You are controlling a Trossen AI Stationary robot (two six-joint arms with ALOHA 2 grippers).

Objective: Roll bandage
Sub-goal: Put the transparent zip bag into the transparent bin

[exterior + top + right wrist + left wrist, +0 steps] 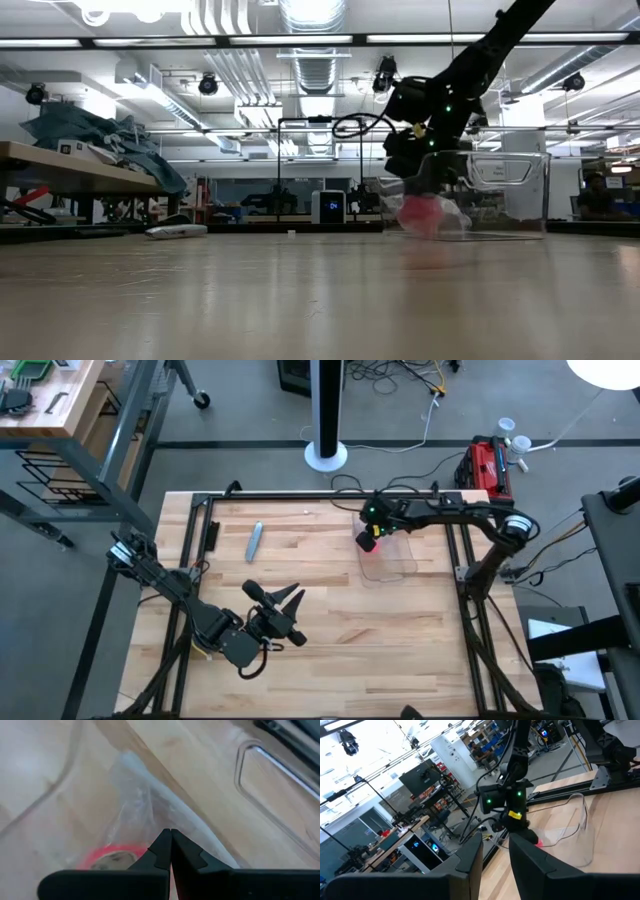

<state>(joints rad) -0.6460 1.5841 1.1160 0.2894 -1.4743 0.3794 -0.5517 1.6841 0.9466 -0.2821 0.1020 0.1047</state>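
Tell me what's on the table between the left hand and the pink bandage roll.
Only bare wood in the high view: nothing lies between the left hand and the bandage roll under the right hand.

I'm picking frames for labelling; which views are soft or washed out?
Low view: the near table is blurred and the bandage is a soft pink smear. Left wrist view: bright ceiling light washes out one corner. Right wrist view: the wood is pale and hazy.

Counter [330,610]: pale wood planks, smooth, semi-matt. Bag [145,815]: clear crinkled plastic, glossy. Bandage [112,857]: pink-red soft cloth. Right hand [171,840]: matt black plastic.
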